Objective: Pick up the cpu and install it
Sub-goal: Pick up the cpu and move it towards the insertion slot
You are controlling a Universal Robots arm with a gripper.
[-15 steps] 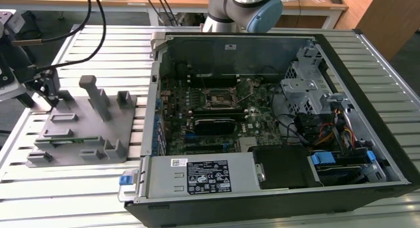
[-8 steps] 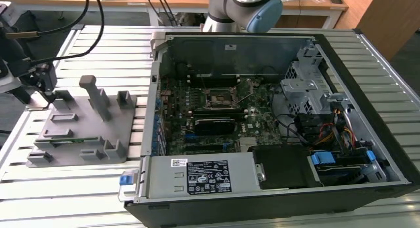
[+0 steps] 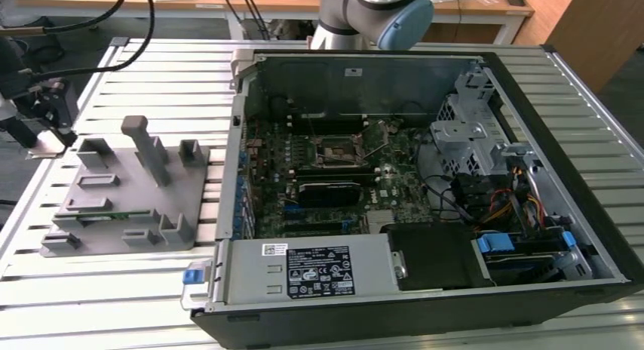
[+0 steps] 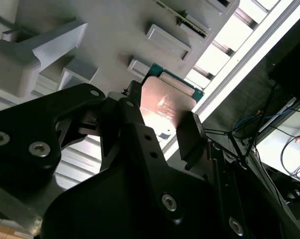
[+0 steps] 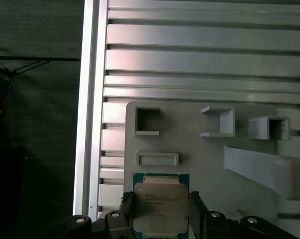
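The cpu (image 5: 160,205) is a small square chip with a silver top and a green rim. It sits between my gripper's (image 5: 162,209) two black fingers, which press against its opposite edges. In the second wrist view the cpu (image 4: 165,102) catches a pinkish glare just over the grey fixture tray (image 4: 105,35). In the exterior view my gripper (image 3: 50,137) hangs at the far-left corner of the tray (image 3: 121,195). The motherboard socket (image 3: 342,150) lies open inside the computer case, well off to the exterior view's right.
The tray (image 5: 199,159) carries several raised posts and pockets, with a tall post (image 3: 146,150) near the gripper. The open computer case (image 3: 403,184) has high walls, a drive cage and loose cables. The slatted metal table (image 3: 141,63) ends just beyond the tray.
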